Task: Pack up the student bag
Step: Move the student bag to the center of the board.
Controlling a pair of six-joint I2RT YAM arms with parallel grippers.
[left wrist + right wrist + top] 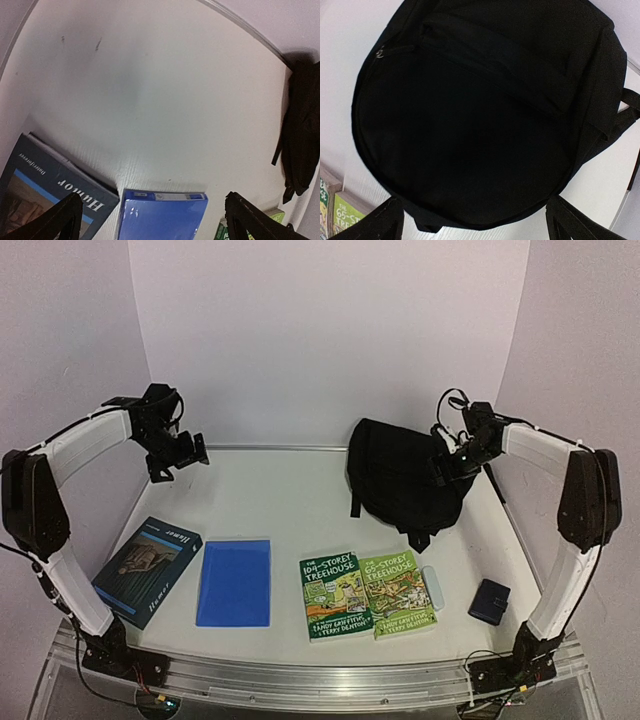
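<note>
Top: "Humor" book, blue folder, "104-Storey Treehouse" & "65-Storey Treehouse" lie near the front of the white table; lilac walls. Student bag back right, black, slumped.
L wrist: left gripper spread wide, empty.
R wrist: right gripper spread wide over the bag, grasping nothing.

The left arm rises from the near left corner of the desk. Its elbow bends high over the left edge and its forearm reaches toward the far left corner. There the left gripper hangs above the surface, fingers spread wide. The right arm mirrors it from the near right corner, with the right gripper raised near the far right corner, its fingers equally wide apart.
</note>
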